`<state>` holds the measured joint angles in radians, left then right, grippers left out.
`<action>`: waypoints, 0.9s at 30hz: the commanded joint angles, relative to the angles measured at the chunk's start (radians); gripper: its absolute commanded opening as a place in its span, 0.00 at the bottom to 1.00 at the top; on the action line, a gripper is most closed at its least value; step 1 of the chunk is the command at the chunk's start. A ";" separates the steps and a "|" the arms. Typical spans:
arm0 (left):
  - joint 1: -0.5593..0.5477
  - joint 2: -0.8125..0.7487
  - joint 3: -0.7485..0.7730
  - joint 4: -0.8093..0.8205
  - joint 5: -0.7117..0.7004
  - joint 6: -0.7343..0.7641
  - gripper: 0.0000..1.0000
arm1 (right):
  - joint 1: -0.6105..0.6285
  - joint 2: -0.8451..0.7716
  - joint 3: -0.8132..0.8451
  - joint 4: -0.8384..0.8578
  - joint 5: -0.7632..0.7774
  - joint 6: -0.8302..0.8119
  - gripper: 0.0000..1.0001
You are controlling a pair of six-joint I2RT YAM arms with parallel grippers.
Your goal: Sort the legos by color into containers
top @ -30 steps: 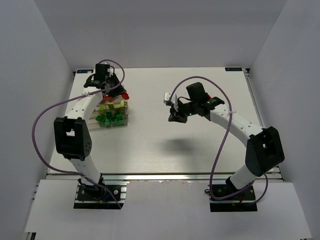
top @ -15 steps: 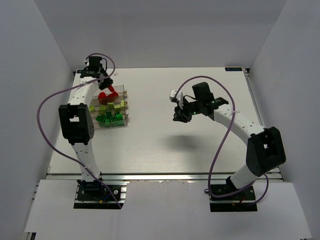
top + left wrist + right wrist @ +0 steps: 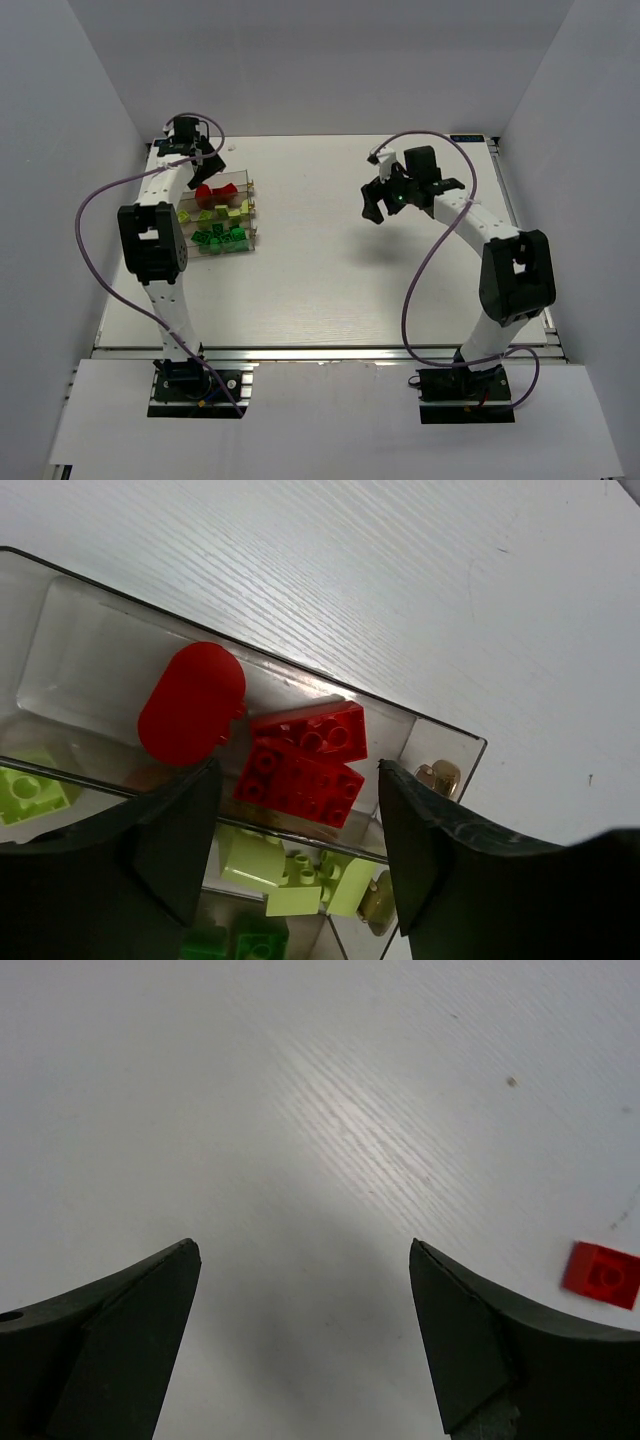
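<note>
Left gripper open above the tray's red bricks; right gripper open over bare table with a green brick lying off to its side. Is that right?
Not quite. The loose brick beside the right gripper is red, not green; the right wrist view shows it lying on the table. The rest holds: the left gripper is open above the red bricks in the tray.

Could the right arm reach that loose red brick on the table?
Probably yes: the red brick lies alone on the table, just beside the open right gripper, with nothing between them.
</note>
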<state>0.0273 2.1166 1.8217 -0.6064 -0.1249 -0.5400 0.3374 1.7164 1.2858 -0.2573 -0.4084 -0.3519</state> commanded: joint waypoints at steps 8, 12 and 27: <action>0.010 -0.347 -0.218 0.153 0.172 -0.015 0.76 | -0.050 0.121 0.107 0.064 0.348 0.171 0.88; 0.010 -0.501 -0.409 0.249 0.261 -0.058 0.76 | -0.092 0.198 0.170 0.036 0.394 0.171 0.82; 0.010 -0.819 -0.795 0.352 0.349 -0.173 0.76 | -0.192 0.431 0.403 -0.010 0.425 0.077 0.69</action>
<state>0.0372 1.3609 1.0515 -0.3038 0.1905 -0.6827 0.1570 2.1227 1.6295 -0.2447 0.0185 -0.2481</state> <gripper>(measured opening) 0.757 0.698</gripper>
